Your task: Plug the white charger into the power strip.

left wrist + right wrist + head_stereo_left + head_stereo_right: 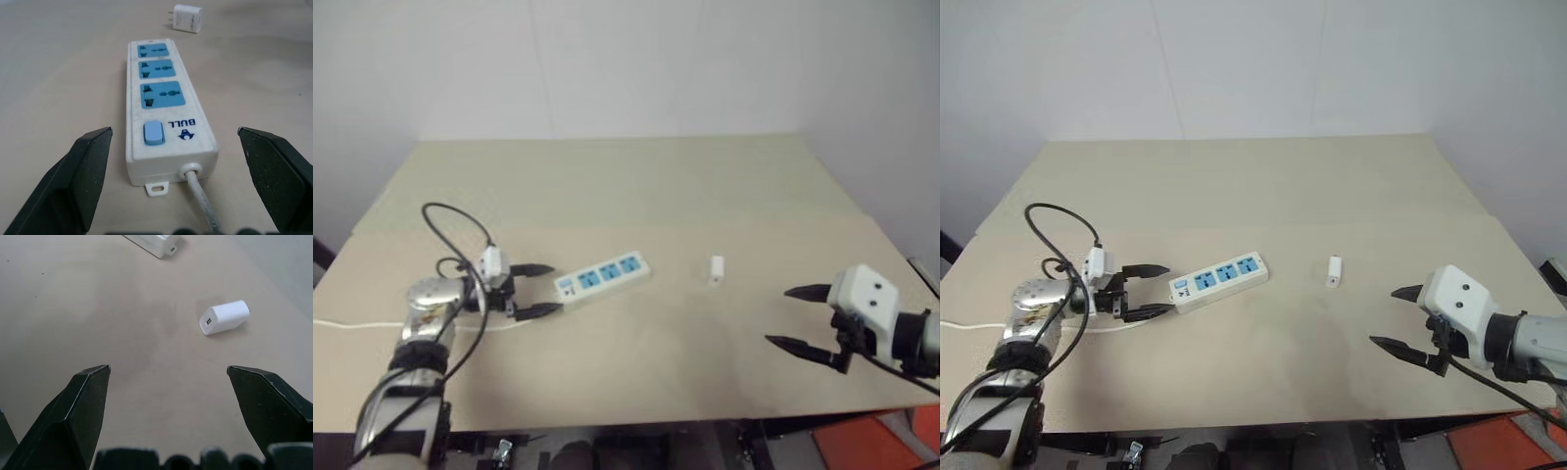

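Low in frame, right gripper (pixel 799 316) spread wide and empty, aimed at charger (pixel 717 270) lying mid-table. At left, left gripper (pixel 540 289) equally wide, empty, bracketing strip (pixel 603 278) cord end, probably to steady it.

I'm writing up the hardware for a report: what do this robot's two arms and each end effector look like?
Left end effector: two black, tapered, pointed fingers, a small white camera block above them, a shiny silver wrist, and black cables looping over the arm. Right end effector: the same black pointed fingers on a white rounded housing with dark dots, then a grey and black forearm with a thin black cable beneath.
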`<state>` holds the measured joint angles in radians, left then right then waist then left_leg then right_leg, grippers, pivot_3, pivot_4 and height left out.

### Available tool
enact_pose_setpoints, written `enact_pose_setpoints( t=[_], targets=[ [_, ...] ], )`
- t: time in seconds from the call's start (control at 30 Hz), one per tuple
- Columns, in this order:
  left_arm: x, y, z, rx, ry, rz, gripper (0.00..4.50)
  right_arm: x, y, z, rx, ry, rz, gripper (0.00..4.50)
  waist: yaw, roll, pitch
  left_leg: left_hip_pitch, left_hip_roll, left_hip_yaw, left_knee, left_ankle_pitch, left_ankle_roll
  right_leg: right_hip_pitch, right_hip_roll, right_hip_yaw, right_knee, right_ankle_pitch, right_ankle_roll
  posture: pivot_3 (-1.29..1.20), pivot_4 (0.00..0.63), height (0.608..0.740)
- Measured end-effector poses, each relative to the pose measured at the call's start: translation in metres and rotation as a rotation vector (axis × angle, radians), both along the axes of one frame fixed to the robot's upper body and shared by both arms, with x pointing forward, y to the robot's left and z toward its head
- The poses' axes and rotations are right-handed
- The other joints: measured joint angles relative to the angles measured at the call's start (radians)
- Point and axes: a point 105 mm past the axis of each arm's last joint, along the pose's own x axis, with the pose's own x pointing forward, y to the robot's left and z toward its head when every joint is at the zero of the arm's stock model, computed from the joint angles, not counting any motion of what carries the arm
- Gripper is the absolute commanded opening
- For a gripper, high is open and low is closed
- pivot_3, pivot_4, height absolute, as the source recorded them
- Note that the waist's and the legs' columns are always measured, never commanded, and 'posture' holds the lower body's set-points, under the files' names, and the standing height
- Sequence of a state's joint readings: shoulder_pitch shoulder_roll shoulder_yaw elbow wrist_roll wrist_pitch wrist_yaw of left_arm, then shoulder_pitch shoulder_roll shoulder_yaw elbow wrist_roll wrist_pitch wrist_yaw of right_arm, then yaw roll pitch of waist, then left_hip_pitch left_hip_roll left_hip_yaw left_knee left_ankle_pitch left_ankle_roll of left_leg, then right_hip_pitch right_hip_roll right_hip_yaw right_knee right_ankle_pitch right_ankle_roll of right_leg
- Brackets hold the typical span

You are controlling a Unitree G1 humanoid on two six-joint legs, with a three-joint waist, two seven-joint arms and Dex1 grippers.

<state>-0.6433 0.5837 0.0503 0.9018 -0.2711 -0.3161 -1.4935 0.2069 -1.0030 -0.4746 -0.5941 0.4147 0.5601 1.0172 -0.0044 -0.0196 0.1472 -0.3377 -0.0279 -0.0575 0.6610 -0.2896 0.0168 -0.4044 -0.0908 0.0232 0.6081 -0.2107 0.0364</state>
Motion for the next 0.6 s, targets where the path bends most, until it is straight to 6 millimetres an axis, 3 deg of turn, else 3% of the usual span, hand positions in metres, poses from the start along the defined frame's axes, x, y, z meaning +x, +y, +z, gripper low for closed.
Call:
enact_pose_setpoints(
  t=[0.37, 0.6],
  targets=[
    [0.009, -0.028, -0.027, 0.027, 0.046, -0.018, 4.49, -0.008, 0.0, -0.003, 0.015, -0.022, -0.068, 4.5, 0.002, -0.001, 0.0, 0.0, 0.0, 0.0, 0.0, 0.0, 0.0, 0.0, 0.0, 0.0, 0.001, 0.0, 0.001, 0.0, 0.15, 0.74],
    [0.018, -0.031, -0.034, 0.043, 0.051, 0.064, 4.49, -0.004, 0.001, -0.002, 0.028, -0.056, -0.098, 4.5, 0.002, 0.0, 0.0, 0.001, 0.0, 0.0, 0.0, 0.0, 0.0, 0.002, 0.0, 0.0, 0.001, 0.0, 0.001, 0.0, 0.15, 0.74]
  ],
)
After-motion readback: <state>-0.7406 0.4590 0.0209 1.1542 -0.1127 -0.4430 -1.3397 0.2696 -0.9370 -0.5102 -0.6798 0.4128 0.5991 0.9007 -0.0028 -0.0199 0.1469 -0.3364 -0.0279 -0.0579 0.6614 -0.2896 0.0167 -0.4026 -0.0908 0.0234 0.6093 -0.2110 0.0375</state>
